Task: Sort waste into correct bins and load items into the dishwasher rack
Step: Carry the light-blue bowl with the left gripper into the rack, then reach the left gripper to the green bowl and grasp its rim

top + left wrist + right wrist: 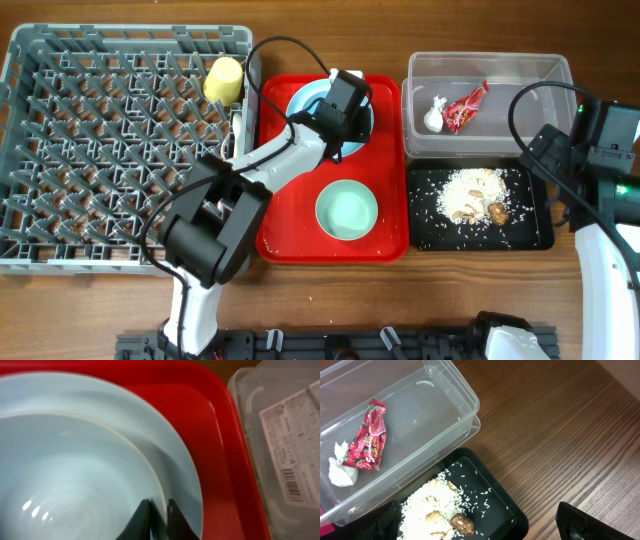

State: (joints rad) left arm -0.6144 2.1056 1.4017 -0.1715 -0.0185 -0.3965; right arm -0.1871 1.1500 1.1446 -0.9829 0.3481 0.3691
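Note:
My left gripper is shut on the right rim of the light blue bowl, which lies on a plate at the back of the red tray. A pale green bowl sits at the tray's front. A yellow cup lies in the grey dishwasher rack. The clear tub holds a red wrapper and a white tissue wad. Rice scraps lie in the black tray. My right gripper hangs open above that tray's right edge.
The red tray lies between the rack and the two bins. Bare wooden table runs along the front and to the right of the bins. The left arm reaches across the tray's left half.

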